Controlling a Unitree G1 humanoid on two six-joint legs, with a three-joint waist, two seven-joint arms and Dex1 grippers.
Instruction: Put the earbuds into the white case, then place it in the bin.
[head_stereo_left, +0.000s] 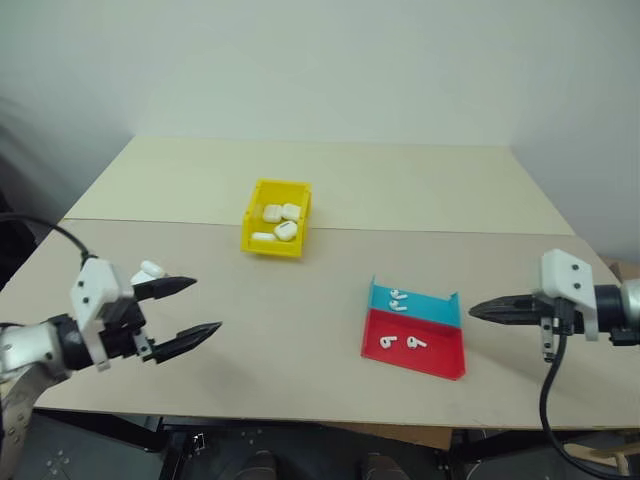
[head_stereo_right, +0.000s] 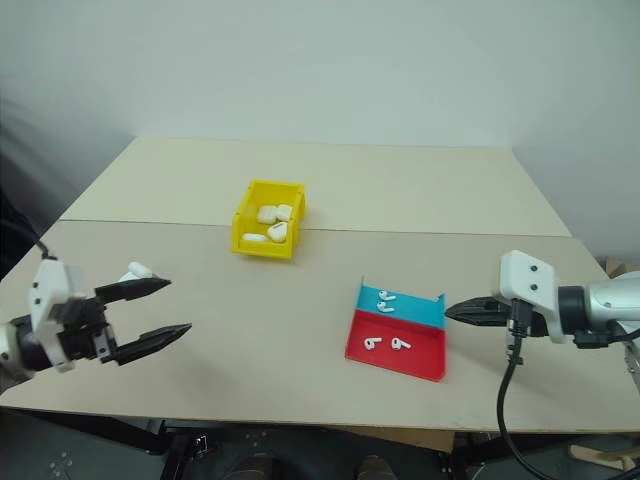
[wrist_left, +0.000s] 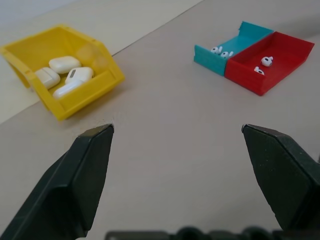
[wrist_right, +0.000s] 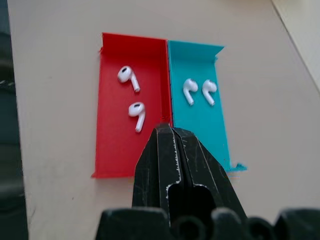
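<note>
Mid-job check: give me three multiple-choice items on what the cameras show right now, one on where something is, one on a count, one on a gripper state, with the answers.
1. Where do most of the white cases lie?
A. In the yellow bin
B. In the red half of the tray
C. Between the right gripper's fingers

2. How many earbuds lie in the red-and-blue tray?
A. Two
B. Four
C. Six

3. How do the grippers stand?
A. Both open
B. Left shut, right open
C. Left open, right shut

Answers:
1. A, most of the cases sit inside the bin's walls at mid-table.
2. B, the right wrist view shows two in the red half and two in the blue half.
3. C, the left gripper has its fingers spread with nothing between them, and the right gripper has its fingers pressed together beside the tray.
</note>
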